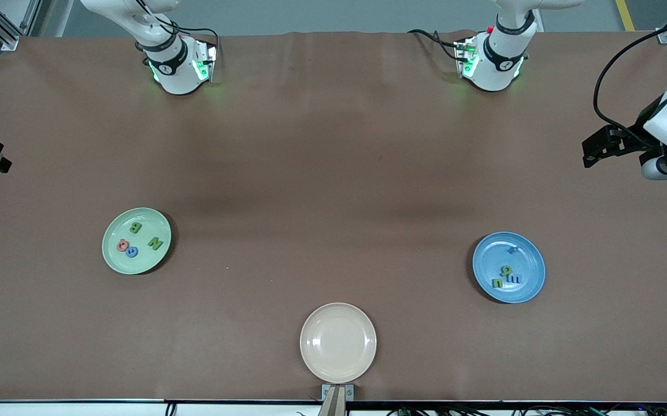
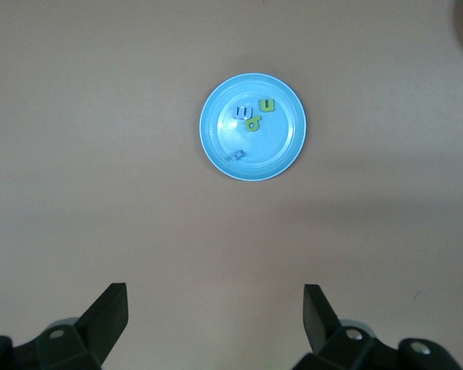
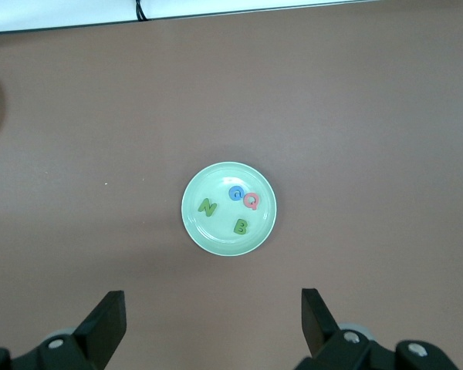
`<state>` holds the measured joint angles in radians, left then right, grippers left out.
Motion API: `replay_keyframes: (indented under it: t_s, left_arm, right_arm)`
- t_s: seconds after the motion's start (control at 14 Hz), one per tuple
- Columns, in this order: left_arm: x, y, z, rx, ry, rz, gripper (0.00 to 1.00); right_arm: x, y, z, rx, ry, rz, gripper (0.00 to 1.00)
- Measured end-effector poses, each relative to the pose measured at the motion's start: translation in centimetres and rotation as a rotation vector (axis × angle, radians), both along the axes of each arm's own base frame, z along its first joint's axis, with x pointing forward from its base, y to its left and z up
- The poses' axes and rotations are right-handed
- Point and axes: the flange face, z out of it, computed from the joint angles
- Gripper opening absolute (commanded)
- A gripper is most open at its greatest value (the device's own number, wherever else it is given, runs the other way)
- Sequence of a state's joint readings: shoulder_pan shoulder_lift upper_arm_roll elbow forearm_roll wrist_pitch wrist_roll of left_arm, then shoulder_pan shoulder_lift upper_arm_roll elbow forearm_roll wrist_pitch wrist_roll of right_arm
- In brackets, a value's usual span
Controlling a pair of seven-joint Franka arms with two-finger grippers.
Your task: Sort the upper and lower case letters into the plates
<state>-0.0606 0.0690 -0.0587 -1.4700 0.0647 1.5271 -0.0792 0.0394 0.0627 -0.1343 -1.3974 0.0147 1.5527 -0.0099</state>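
The pale green plate (image 1: 110, 254) (image 3: 262, 227) lies toward the right arm's end and holds a green B (image 1: 134, 227), a green N (image 1: 155, 243), a red Q (image 1: 122, 245) and a blue G (image 1: 132, 252). Toward the left arm's end, the blue plate (image 1: 530, 254) (image 2: 282, 150) carries a green n (image 1: 498, 283), a blue m (image 1: 514, 279), a green g (image 1: 506, 270) and a small blue letter (image 1: 511, 250). My left gripper (image 2: 216, 312) hangs open and empty high over bare table beside the blue plate. My right gripper (image 3: 214, 316) hangs open and empty high beside the green plate.
An empty beige plate (image 1: 338, 342) sits at the table's edge nearest the front camera, midway between the two other plates. Brown cloth covers the table. Both arm bases (image 1: 177, 69) (image 1: 492, 66) stand at the edge farthest from that camera.
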Motion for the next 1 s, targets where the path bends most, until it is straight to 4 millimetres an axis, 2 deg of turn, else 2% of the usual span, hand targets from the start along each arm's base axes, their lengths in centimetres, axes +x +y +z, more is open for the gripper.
replay_keyframes:
  t_s: [0.5,0.86,1.0]
  left_arm:
    - [-0.1,-0.7,-0.1,0.0,0.004,0.013,1.0]
    - [-0.9,-1.6,-0.7,0.006,0.045,-0.003,1.0]
    - [-1.9,-1.9,-1.1,-0.004,0.063,-0.006,1.0]
  right_arm:
    - [0.0,0.0,0.0,0.0,-0.001,0.0,1.0]
    - [0.0,-0.1,0.0,0.0,-0.002,-0.002,1.0]
    - [0.0,-0.1,0.0,0.0,-0.002,-0.002,1.0]
